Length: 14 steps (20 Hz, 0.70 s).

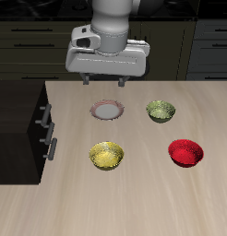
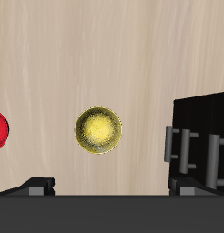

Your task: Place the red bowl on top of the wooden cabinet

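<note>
Red bowl [image 1: 186, 152] sits on the table [image 1: 143, 207], lower right of the exterior frame, beside the yellow bowl [image 1: 107, 155]. Olive-green bowl [image 1: 161, 112] and a white plate [image 1: 107, 111] sit farther up. Wooden cabinet [image 1: 18, 129] at left edge, top bare. Gripper [image 1: 106, 81] hangs high above the plate, holding nothing; can't tell how wide the jaws stand.

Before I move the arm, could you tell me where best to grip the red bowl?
Probably by its rim, coming straight down from above: the red bowl sits upright and open on the table, clear of the other bowls, so one finger of the hand can go inside the thin wall and one outside.
</note>
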{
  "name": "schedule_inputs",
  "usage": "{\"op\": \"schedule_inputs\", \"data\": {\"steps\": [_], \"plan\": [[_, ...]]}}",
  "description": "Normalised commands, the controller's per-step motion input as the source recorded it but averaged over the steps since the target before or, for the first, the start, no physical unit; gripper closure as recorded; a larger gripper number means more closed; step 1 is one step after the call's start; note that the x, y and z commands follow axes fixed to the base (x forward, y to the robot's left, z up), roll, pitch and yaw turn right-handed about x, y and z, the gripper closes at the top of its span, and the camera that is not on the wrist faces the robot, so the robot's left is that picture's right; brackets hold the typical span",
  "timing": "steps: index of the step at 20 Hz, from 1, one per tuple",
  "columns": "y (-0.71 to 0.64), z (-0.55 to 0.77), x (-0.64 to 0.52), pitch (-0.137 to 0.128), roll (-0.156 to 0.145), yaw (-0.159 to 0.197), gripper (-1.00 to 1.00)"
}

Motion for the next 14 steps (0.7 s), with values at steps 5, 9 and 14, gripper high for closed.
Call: {"op": "schedule_inputs", "data": {"steps": [5,9,14], "plan": [[-0.03,0.11,0.08,-0.025,-0.035,0.026,-1.0],[0.0,0.05,0.03,-0.014,-0.004,0.008,-1.0],[0.19,-0.01,0.14,0.008,0.021,0.02,-1.0]]}}
